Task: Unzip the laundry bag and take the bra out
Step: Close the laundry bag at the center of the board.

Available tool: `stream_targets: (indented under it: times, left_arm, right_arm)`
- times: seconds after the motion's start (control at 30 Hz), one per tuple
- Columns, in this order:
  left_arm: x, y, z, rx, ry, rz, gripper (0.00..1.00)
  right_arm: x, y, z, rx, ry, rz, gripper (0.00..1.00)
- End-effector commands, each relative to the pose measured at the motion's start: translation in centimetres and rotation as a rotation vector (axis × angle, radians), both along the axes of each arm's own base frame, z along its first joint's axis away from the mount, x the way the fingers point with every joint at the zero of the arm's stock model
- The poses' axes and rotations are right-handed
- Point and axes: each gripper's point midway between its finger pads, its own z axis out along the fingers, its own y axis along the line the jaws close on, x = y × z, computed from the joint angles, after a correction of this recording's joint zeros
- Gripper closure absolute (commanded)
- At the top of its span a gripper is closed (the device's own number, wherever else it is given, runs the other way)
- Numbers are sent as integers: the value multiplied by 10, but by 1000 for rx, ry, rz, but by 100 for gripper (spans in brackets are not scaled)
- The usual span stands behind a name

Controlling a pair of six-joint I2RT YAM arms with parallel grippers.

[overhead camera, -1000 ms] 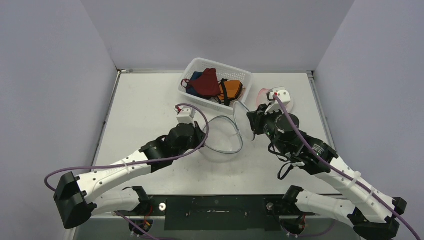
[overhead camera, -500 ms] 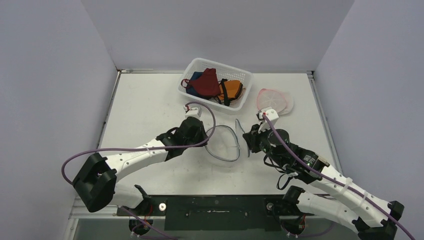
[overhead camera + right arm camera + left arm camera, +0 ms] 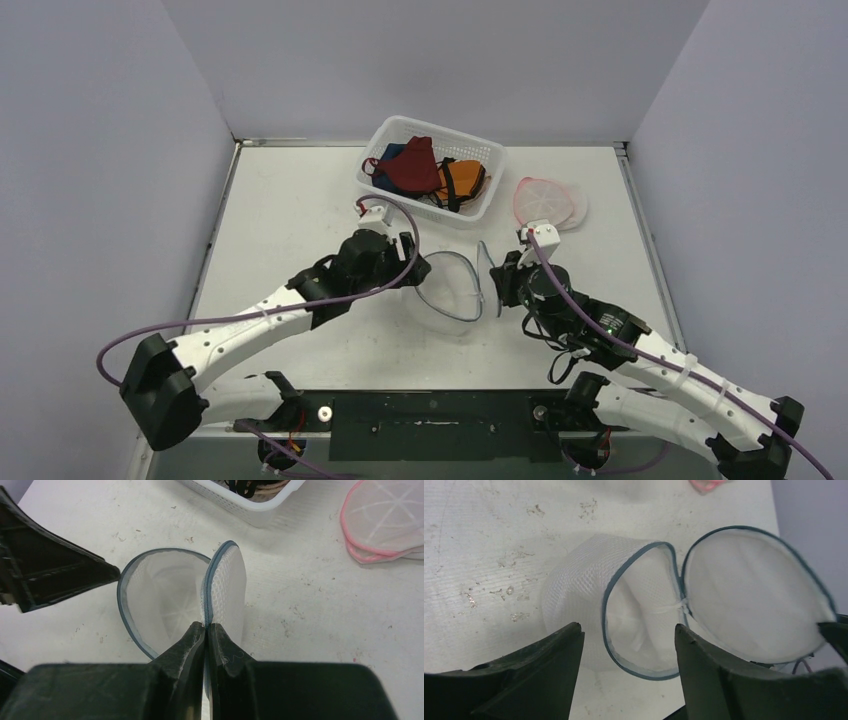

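The laundry bag (image 3: 447,293) is white mesh with blue-grey trim and lies unzipped, spread like a clamshell at mid-table. Its bowl half (image 3: 574,580) gapes beside the lid half (image 3: 749,590). My right gripper (image 3: 206,626) is shut on the lid's trimmed edge (image 3: 227,585) and holds it on end; it shows in the top view as the right gripper (image 3: 503,278). My left gripper (image 3: 628,629) stands open just off the bowl's rim, holding nothing, left of the bag where the left gripper (image 3: 415,270) appears from above. The bra is out of view; only white mesh shows inside.
A white basket (image 3: 497,150) with red, orange and blue garments sits at the back centre, also seen as the basket (image 3: 260,510). A pink-trimmed mesh bag (image 3: 550,200) lies to its right, behind my right arm. Grey walls enclose the table.
My left gripper has opened and let go of the bag's bowl rim, drawing back slightly to the left. The right gripper stays shut on the lid, pulled nearer than a second ago.
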Motion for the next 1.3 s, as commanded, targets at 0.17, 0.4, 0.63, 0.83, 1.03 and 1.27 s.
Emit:
stream_targets:
  times: [0.17, 0.4, 0.63, 0.83, 1.03, 1.27]
  left_arm:
    - [-28, -26, 90, -349, 18, 49, 26]
    - [-25, -78, 113, -403, 72, 11, 23]
    - [-12, -106, 107, -400, 113, 7, 23]
    - [-13, -124, 93, -393, 164, -23, 27]
    - [-12, -128, 89, -387, 165, -35, 41]
    - [-14, -132, 86, -398, 167, -54, 68]
  right_arm:
    - [11, 10, 20, -7, -63, -3, 95]
    - [10, 21, 25, -4, -88, 49, 95]
    - [5, 24, 31, 2, -113, 88, 95]
    - [4, 23, 32, 4, -118, 86, 95]
    - [1, 27, 31, 11, -117, 102, 95]
    - [-2, 32, 32, 18, -118, 128, 95]
